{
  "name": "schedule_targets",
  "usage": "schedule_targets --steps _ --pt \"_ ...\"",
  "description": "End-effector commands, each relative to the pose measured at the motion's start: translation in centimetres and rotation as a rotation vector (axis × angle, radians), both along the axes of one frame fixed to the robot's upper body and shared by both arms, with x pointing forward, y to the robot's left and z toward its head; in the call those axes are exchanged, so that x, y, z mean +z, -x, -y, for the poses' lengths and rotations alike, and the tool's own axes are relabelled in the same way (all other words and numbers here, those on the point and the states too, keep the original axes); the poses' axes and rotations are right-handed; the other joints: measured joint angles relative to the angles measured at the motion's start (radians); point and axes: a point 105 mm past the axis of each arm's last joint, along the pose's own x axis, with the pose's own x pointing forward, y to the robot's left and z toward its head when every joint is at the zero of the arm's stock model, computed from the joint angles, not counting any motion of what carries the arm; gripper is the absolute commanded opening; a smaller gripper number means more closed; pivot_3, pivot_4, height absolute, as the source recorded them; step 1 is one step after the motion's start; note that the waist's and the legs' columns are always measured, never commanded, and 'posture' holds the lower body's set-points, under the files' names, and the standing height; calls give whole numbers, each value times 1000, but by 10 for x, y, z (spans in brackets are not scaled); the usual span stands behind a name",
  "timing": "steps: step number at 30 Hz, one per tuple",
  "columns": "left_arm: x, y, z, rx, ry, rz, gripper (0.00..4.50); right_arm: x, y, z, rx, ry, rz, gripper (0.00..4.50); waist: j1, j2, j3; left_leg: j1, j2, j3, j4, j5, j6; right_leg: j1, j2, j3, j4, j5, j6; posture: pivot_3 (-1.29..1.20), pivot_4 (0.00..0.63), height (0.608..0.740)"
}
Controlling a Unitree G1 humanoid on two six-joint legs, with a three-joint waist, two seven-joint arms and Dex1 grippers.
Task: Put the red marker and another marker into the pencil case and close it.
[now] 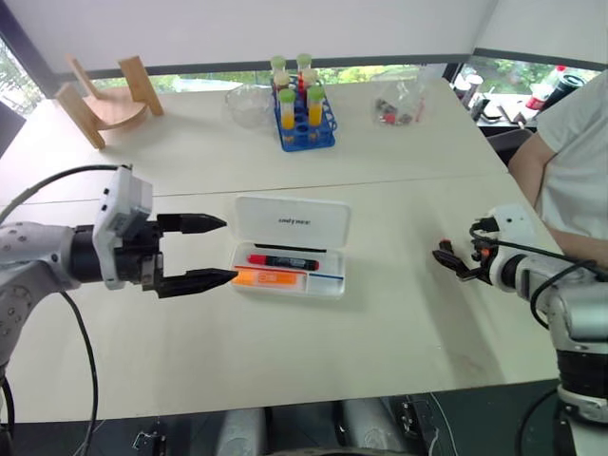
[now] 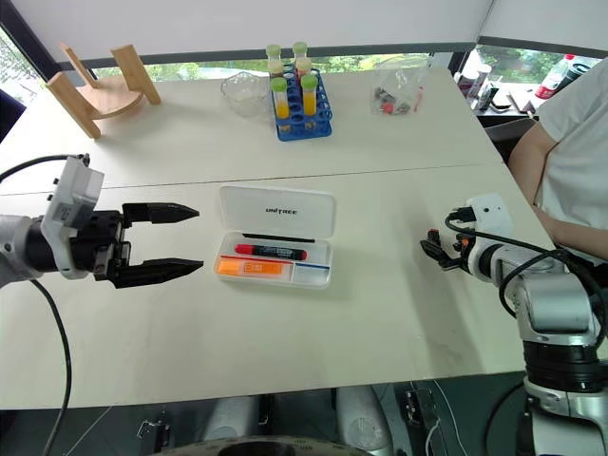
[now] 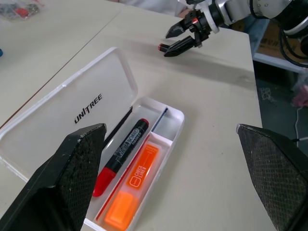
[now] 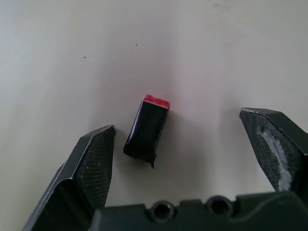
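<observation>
1. We've got the pencil case [image 1: 290, 245] lying open on the table [image 1: 380, 342], lid flipped back, right off the tips of our left gripper [image 1: 211, 251], which is spread wide and holding nothing.
2. Inside it, the red marker [image 1: 283, 260] sits in the back slot and the orange marker [image 1: 271, 278] in the front one, nearest our lower finger.
3. Our right gripper [image 2: 433, 253] is well off to the side, fingers wide and empty, with a small black piece [image 4: 147, 131] with a red end on the table between them.

Person [image 1: 570, 161] at the right edge cut off; far bag's [image 1: 399, 106] contents too small.
</observation>
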Motion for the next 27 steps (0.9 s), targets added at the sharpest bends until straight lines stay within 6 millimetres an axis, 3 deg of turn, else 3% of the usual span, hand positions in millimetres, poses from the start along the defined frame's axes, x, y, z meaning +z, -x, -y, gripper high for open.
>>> schedule_targets --steps 1,7,9,11,14,16,21,27 --pt "7 1 -1 2 -11 36 4500 -13 0 4 -51 -14 -22 3583 1 0 0 3 0 0 0 0 0 3 0 0 0 0 0 0 150 740" --pt "8 2 -1 10 -12 39 4500 -6 1 -5 -14 -52 -18 617 8 -1 0 9 0 0 0 0 0 10 0 0 -2 0 0 0 150 740" --pt "8 2 -1 13 -12 39 4500 6 1 -14 41 -78 -3 37 7 -1 0 9 0 0 0 0 0 10 0 0 -2 0 0 0 150 740" --pt "8 2 -1 13 -11 39 4500 23 1 -30 139 -95 19 37 7 -1 0 9 0 -1 0 0 0 10 0 0 -1 0 0 0 150 740" --pt "8 1 1 6 -7 35 4500 58 15 -89 519 -105 58 37 0 4 3 7 0 -1 -1 0 0 7 0 0 -1 0 0 0 150 740" --pt "8 1 2 0 -5 33 4500 65 27 -118 714 -89 43 37 -3 5 3 7 0 0 -2 0 0 6 0 1 -1 0 0 0 150 740" --pt "7 0 4 -8 -4 27 4500 58 44 -167 1057 -57 0 37 6 2 4 7 1 -2 -2 0 0 6 1 -1 -2 -1 0 0 150 740" --pt "6 2 5 0 -9 27 4500 31 39 -193 1198 17 -26 37 6 -2 6 5 0 -1 0 0 0 6 -1 -1 -2 0 0 0 150 740"
